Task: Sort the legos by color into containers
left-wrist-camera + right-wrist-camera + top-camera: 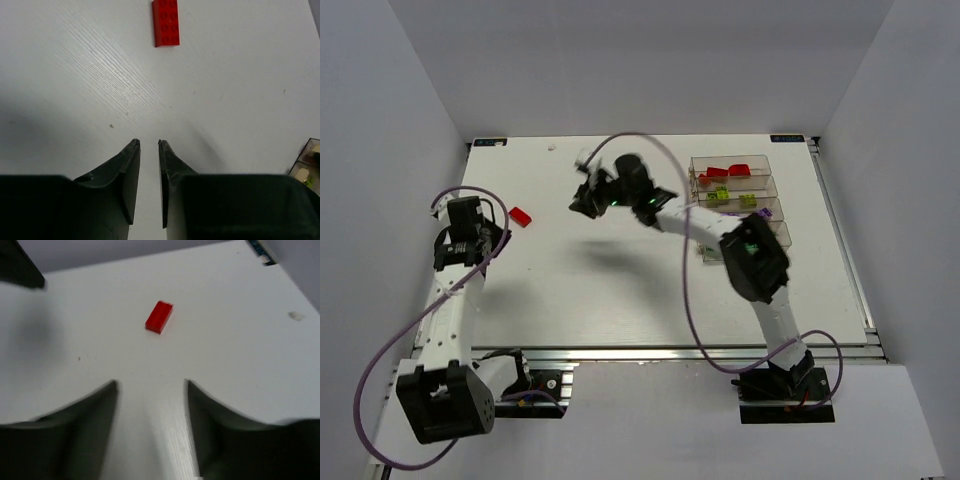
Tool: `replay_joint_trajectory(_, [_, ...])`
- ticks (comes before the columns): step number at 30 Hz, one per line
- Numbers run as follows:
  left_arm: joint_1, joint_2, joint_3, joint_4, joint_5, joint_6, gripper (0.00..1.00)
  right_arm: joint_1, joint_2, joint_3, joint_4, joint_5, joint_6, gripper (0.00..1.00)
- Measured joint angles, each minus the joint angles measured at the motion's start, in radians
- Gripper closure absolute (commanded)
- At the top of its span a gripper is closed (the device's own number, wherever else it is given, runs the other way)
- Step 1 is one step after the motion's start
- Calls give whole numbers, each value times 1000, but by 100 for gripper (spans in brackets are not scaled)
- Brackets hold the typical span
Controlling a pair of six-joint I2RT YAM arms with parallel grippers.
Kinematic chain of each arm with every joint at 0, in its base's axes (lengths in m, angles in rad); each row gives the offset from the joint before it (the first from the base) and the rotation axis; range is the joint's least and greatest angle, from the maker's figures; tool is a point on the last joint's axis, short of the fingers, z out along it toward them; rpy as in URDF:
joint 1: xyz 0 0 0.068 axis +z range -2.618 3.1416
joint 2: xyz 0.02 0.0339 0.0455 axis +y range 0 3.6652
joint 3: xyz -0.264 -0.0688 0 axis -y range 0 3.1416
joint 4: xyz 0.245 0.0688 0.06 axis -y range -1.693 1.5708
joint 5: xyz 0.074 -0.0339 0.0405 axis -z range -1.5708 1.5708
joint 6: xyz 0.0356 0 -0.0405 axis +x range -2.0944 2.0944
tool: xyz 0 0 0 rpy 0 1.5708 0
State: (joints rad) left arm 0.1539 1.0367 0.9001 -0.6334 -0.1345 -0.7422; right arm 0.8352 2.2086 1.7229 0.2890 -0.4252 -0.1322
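A red lego brick (521, 216) lies alone at the left of the white desk (620, 290), well apart from the clear containers (735, 195) at upper right. The left end effector (149, 144) is nearly closed, empty. The right end effector (151, 384) is part open, empty, over bare desk.

Top view – high behind arm bases, looking down on whole table (620, 290). Both wrist views low, close, sharing red brick (166, 22).
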Motion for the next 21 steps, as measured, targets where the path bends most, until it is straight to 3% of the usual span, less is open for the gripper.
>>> replay_joint_trajectory(1, [1,30,-11,30,24,-4,45,-42,-53,-17,-8,-52,-2,11])
replay_joint_trajectory(4, [1,167,-18,125,94,-13,24,-160,-218,-90,-42,-156,-58,11])
replay_joint_trajectory(9, [1,467,51,216,145,9,15,-266,-417,-190,-163,-278,-140,13])
replay_joint_trajectory(13, [1,693,214,216,137,48,14,-336,-516,-306,-227,-332,-164,13])
replay_joint_trajectory(21, [1,955,533,180,52,103,16,-472,-629,-460,-270,-372,-158,13])
